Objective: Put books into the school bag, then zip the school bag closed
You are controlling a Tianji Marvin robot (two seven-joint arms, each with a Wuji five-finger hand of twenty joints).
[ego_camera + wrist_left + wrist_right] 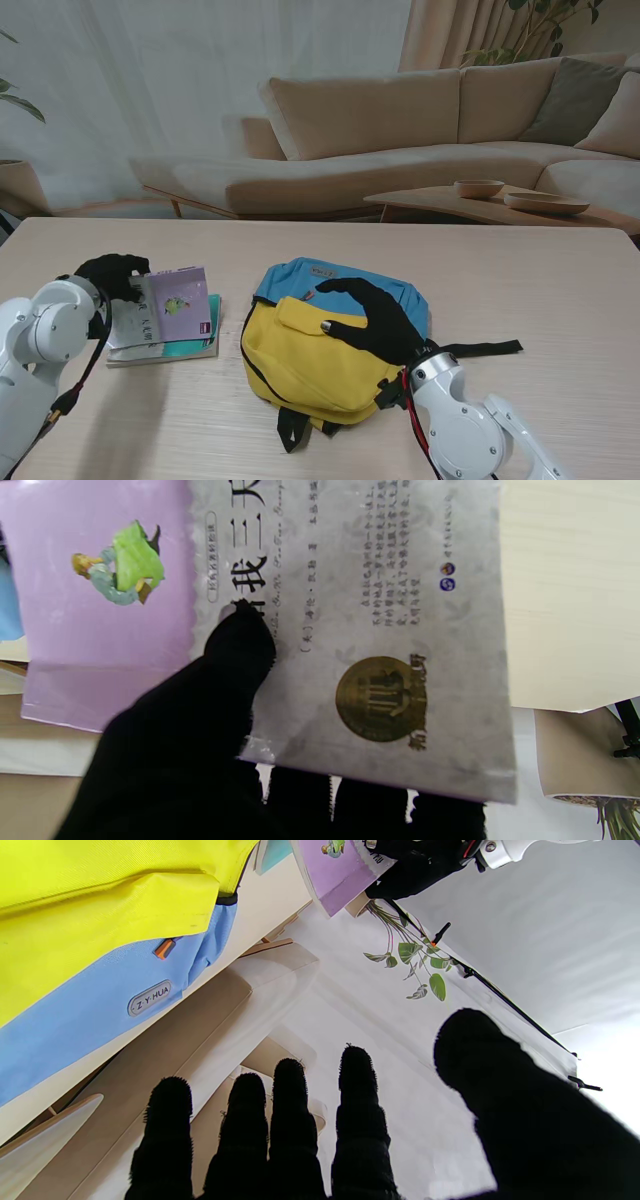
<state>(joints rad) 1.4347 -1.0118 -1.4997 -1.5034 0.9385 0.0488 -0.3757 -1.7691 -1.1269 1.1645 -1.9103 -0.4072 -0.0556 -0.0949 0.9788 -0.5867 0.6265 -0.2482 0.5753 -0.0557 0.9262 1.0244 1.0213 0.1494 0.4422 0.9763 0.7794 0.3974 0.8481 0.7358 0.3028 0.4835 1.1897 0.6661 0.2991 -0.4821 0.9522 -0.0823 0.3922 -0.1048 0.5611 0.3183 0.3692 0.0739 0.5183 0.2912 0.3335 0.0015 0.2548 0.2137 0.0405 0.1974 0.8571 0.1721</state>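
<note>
Near the worktop's [560, 270] left edge, the left robot hand [112, 275] is grasping the top book [160, 305] of the pile. The right robot hand [375, 318], released, hovers over the school bag [300, 360] at mid-worktop. The bag looks shut, but I judge moving the held book toward the right hand comes next.

A yellow and blue bag [325, 335] lay flat under the right fingers [335, 290]. A purple-and-grey book [175, 300] was tilted up in the left fingers [125, 268], above a teal book [190, 345].
</note>
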